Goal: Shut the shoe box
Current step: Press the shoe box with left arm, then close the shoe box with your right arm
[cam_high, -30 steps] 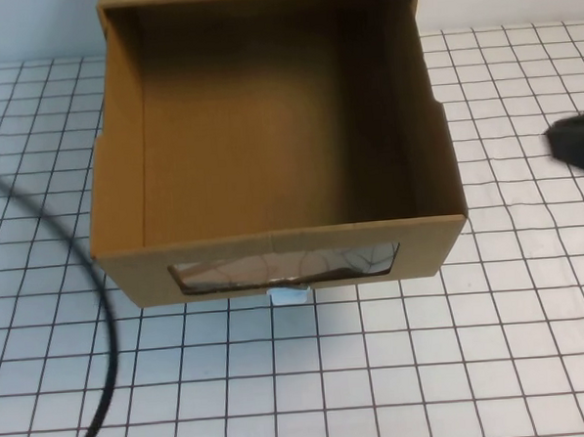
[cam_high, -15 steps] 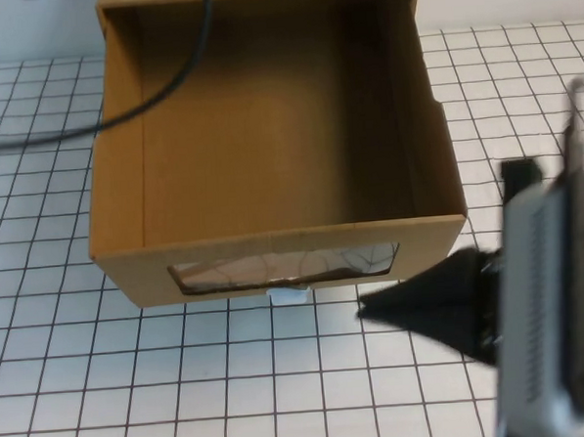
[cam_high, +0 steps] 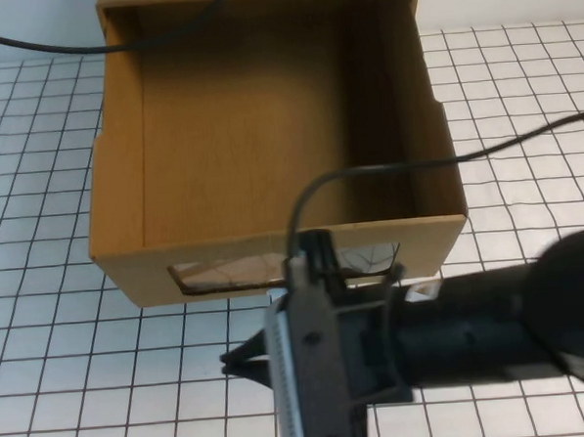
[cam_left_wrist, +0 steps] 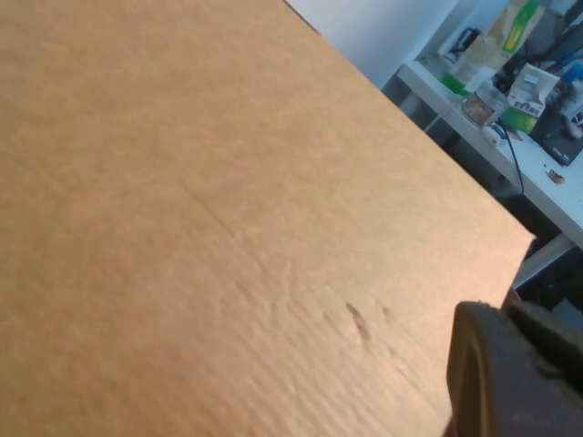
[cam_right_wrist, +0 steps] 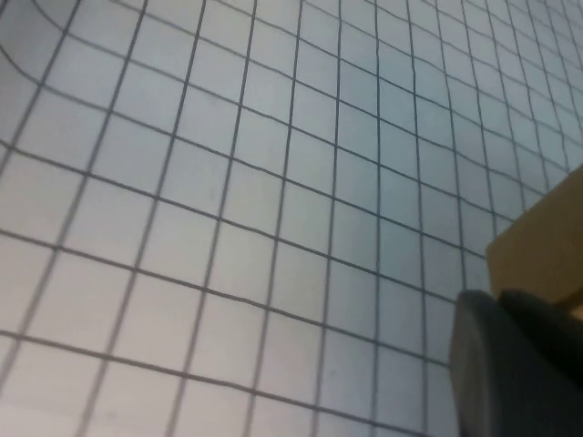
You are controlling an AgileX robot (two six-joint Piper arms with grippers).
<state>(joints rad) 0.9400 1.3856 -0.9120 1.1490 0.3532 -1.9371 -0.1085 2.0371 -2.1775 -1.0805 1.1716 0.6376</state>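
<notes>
since half a second ago our right claw (cam_high: pixel 231 362) has swept leftward, low before the box (cam_high: pixel 269 151) front (whether it's open we cannot tell). box sits mid-tabletop (cam_high: pixel 46 388), drawer out toward us. left claw (cam_left_wrist: pixel 510 373) hugs cardboard, state unclear.

The rectangular brown cardboard shoe box (cam_high: pixel 268 132) is plain tan inside, darker along its shadowed right wall. The flat table surface (cam_high: pixel 66 387) is white, ruled with a black square grid. The right gripper (cam_high: pixel 243 359) is black, its arm housing too.
</notes>
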